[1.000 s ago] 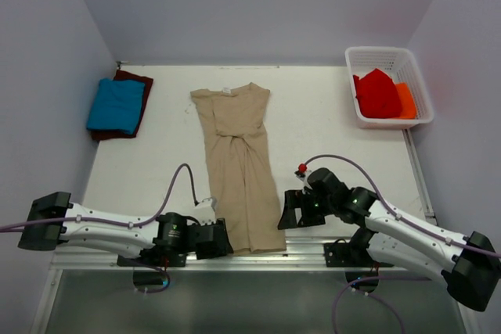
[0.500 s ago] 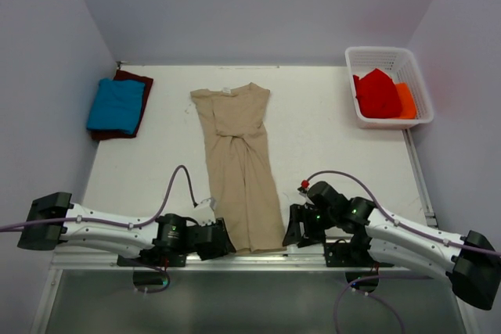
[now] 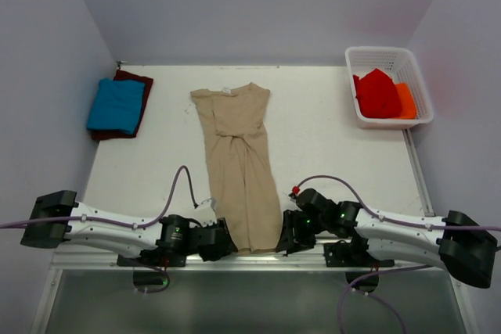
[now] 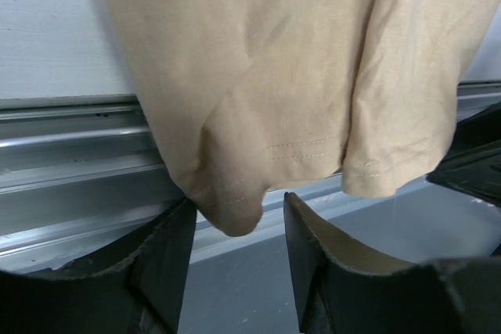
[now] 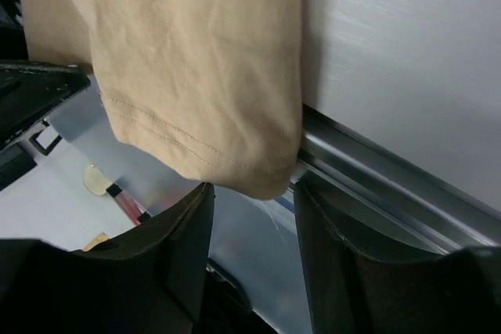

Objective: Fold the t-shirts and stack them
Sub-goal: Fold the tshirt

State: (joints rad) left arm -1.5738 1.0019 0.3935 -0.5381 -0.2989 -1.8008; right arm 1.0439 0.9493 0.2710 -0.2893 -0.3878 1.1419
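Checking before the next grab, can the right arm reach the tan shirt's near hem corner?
Probably yes: the right gripper is open, and the tan shirt's hem corner hangs over the table edge right before its fingers.

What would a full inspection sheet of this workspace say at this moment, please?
Surface: white table with a metal rail along its near edge.
Job's things: tan t-shirt lies lengthwise with its sleeves folded in and its hem hanging over the near edge. The blue t-shirt sits folded on the maroon t-shirt at the far left.
Clutter: white basket at the far right holds a red cloth and an orange cloth.
Grippers: left gripper is open around the hem's left corner, and right gripper is open around its right corner.
Cables: left purple cable and right purple cable arch over the table.
Surroundings: plain walls; a few small items lie beyond the table's near edge.
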